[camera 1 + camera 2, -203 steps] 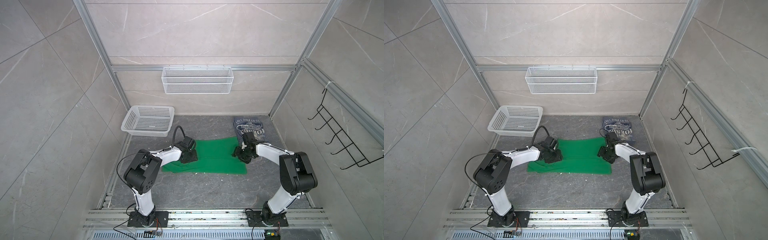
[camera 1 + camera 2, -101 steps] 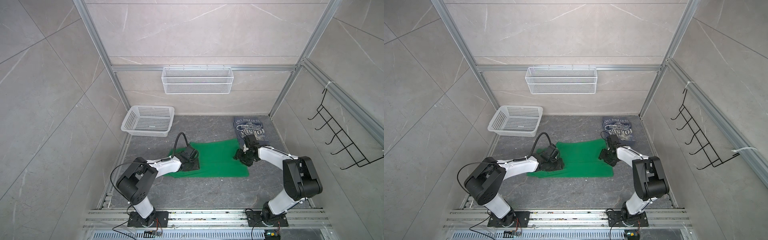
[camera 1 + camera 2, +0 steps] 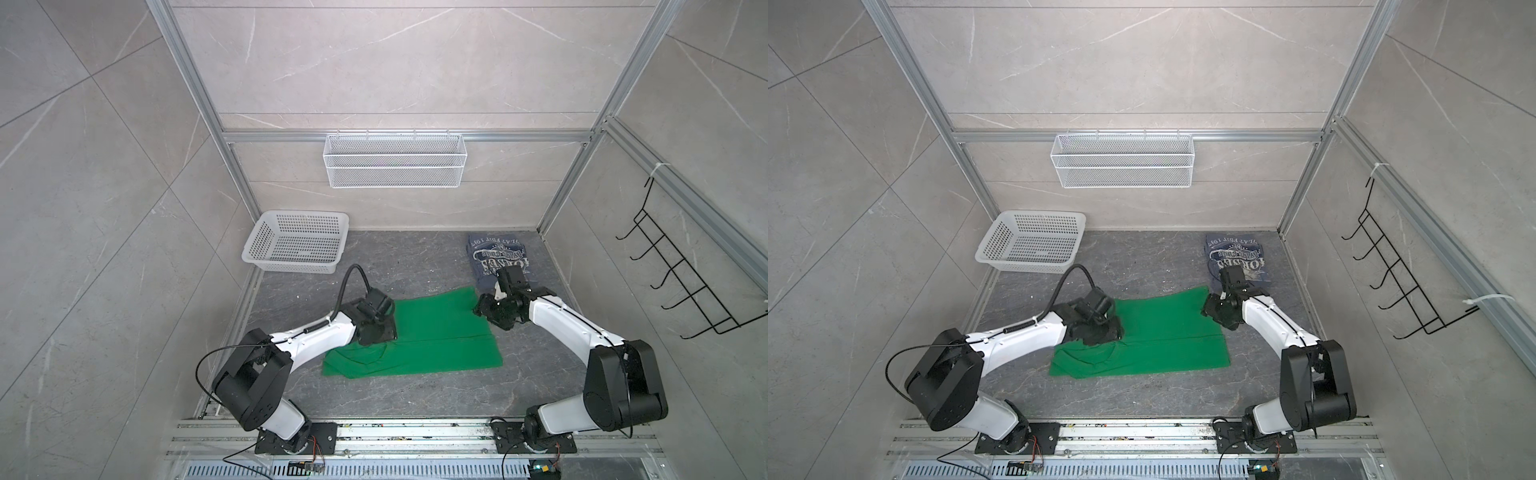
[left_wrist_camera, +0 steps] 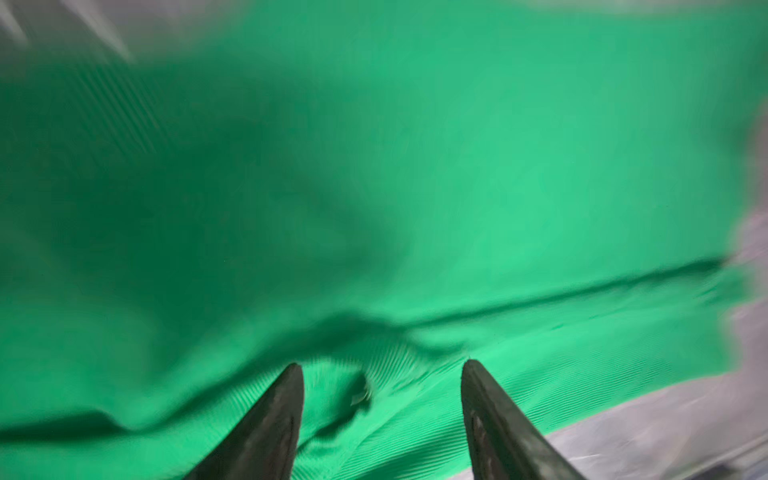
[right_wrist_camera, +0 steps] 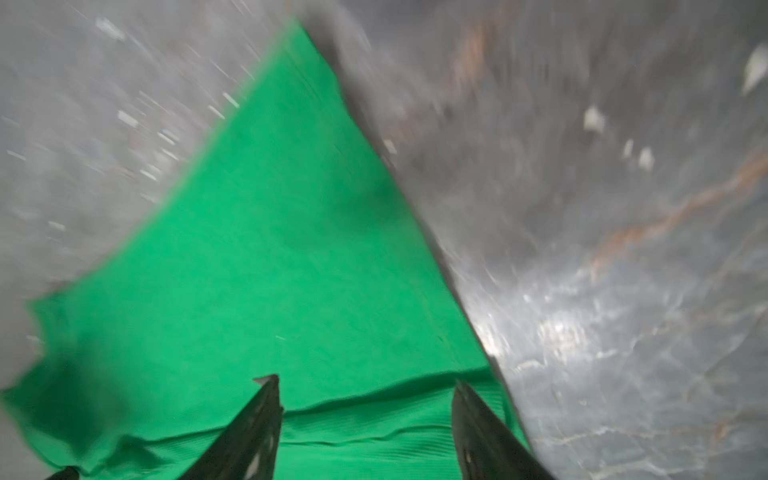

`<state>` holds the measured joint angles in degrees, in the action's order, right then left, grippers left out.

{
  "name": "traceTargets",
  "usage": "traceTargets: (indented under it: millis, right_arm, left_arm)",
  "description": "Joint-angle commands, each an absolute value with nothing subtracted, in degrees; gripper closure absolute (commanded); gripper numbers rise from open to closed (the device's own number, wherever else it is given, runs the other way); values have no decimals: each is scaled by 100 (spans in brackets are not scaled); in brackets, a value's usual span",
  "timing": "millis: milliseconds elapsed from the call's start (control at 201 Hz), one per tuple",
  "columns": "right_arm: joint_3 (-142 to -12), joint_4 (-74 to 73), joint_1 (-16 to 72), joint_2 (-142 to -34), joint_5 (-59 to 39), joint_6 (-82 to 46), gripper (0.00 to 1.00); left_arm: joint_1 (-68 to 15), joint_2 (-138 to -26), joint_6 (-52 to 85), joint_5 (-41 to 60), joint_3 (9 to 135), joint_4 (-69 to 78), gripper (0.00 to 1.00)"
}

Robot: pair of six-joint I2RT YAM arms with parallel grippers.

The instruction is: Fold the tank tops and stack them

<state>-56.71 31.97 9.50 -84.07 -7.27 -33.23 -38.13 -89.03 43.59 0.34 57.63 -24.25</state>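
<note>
In a top view, the green tank top (image 3: 436, 332) is lying partly folded on the table (image 3: 415, 399), with the folded slate-blue tank top (image 3: 496, 253) behind it. Left wrist: the left gripper (image 4: 380, 365) is gaping, empty, over green cloth. Right wrist: the right gripper (image 5: 363, 380) is hovering open too; fold 2 is likely needing fresh edge grips.

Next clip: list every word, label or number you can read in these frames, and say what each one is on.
Slate-blue tank top: several lines of white lettering, upside down in both top views, partly covered by the right arm; too small and blurred to quote.
Green tank top: no text.
White basket, wire shelf: no text visible.
</note>
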Motion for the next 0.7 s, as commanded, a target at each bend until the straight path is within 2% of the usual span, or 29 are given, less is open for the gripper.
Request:
traceTargets:
  millis: [0,129,284,692]
  right_arm:
    - [-6318,3307,905,-8785,-508,-3108,33]
    - [-6917,3261,858,-9480,-533,-2991,34]
    - [-7366,3090,818,-10184,-533,-2892,35]
    - [-8253,3152,748,-11452,-396,-2787,40]
  left_arm:
    - [-3218,-9366,3590,127,6656,-2806,35]
    - [-2798,-10253,3298,357,7285,-2685,37]
    - [-2764,-11091,3030,446,7894,-2744,40]
    - [-2762,-11624,2914,343,8051,-2626,47]
